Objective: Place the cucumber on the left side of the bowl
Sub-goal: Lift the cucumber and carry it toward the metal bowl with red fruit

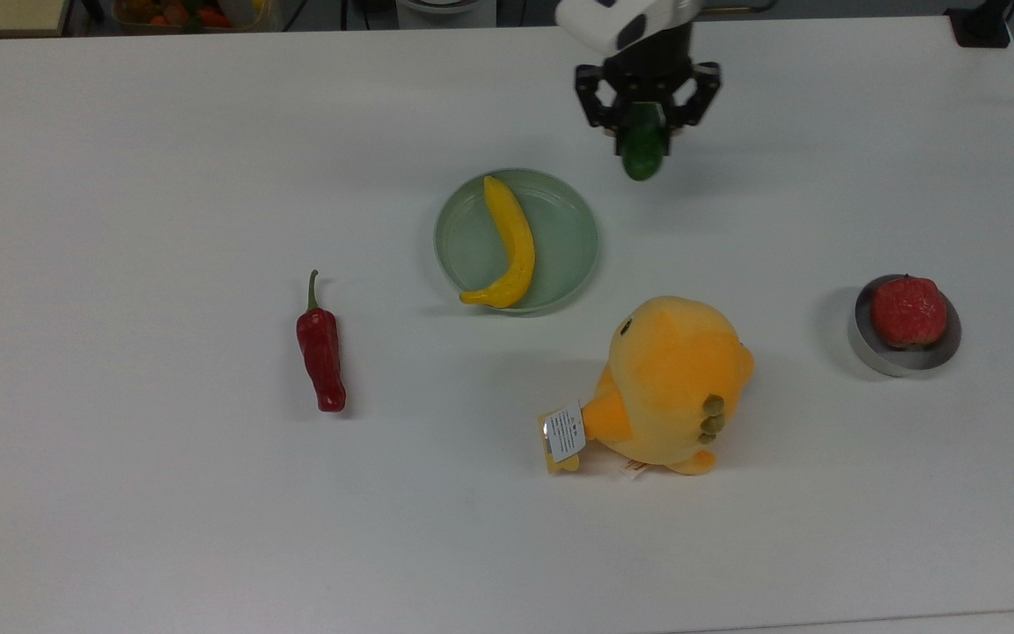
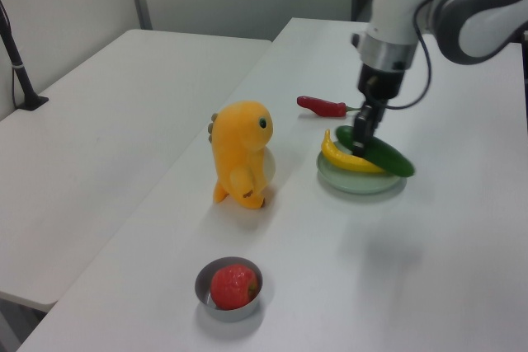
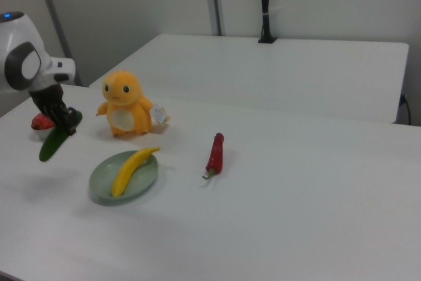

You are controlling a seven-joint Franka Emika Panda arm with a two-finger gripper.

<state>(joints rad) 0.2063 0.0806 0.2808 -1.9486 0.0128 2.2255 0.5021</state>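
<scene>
We find one label, a white tag on the yellow plush toy (image 1: 671,383), with print too small for us to read. The gripper (image 1: 645,113) has its jaws pinched on the cucumber (image 1: 643,151), which hangs in the air above the desk (image 1: 164,528), clear of the surface, with its shadow on the desk below in the left view. In the top view we see it just past the far right rim of the green plate (image 1: 569,231), its upper part hidden behind the jaws. In the left view its long axis is tilted, the end toward the left view's right hanging lower. The bowl (image 1: 903,326) sits well apart at the top view's right, holding a red fruit (image 1: 908,310). A banana (image 1: 511,244) lies in the plate; the red chili pepper (image 1: 321,352) rests at the top view's left.
</scene>
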